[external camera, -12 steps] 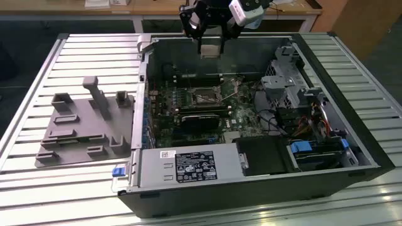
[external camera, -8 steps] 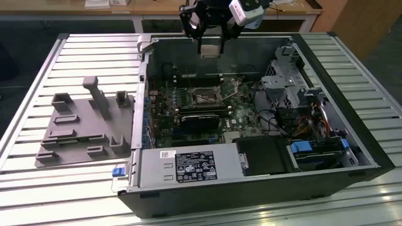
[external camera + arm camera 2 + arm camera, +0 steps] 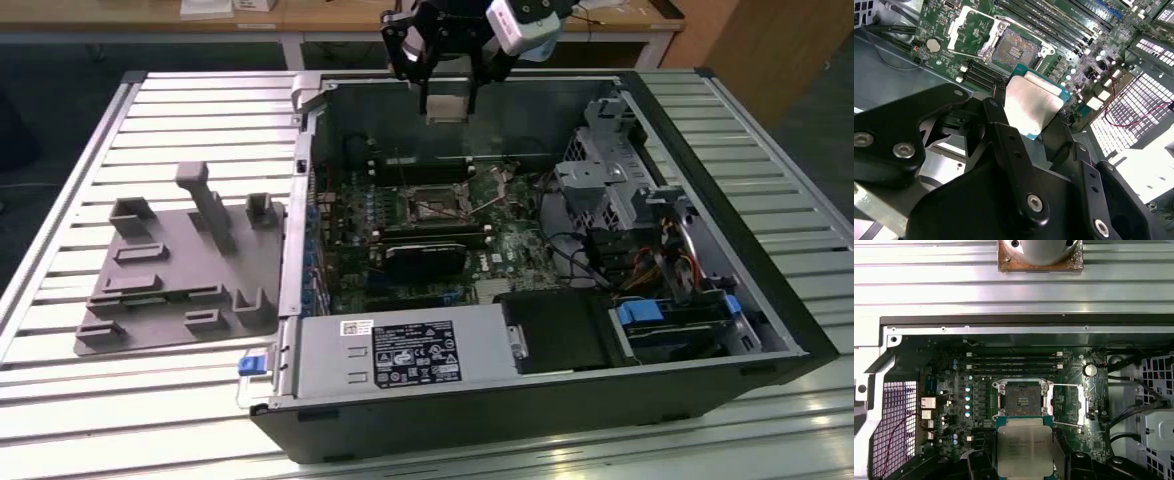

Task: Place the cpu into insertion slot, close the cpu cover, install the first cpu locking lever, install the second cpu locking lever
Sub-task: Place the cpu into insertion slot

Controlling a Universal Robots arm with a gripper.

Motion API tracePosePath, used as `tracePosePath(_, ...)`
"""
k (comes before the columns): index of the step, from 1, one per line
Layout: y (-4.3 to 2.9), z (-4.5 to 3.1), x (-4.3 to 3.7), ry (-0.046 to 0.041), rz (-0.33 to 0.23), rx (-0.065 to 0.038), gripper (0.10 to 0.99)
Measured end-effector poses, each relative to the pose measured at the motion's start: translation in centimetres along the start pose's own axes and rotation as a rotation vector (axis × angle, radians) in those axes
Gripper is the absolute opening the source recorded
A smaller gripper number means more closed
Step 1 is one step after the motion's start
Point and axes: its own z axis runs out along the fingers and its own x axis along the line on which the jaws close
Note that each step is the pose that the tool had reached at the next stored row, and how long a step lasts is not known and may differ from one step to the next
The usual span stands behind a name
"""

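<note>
Here, the end effector grips the flat, silvery, teal-edged cpu.

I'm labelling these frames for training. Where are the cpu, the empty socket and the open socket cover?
cpu [image 3: 1021,450], first wrist view: middle of its metal top.
socket [image 3: 1022,399], first wrist view: its dark centre.
cover [image 3: 1084,402], first wrist view: outer bar of the frame.

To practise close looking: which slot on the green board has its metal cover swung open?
The square, silver-rimmed insertion slot, its cpu cover lying open beside it; the other slots are long, narrow and black.
</note>
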Motion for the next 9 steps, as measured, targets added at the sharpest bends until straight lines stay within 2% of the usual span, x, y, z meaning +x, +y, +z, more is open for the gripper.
tracePosePath(5,-0.04,0.47,0.0,-0.0006,0.001,0.0,0.537)
tracePosePath(9,-0.07,0.75,-0.01,-0.0067,0.067,-0.001,0.537)
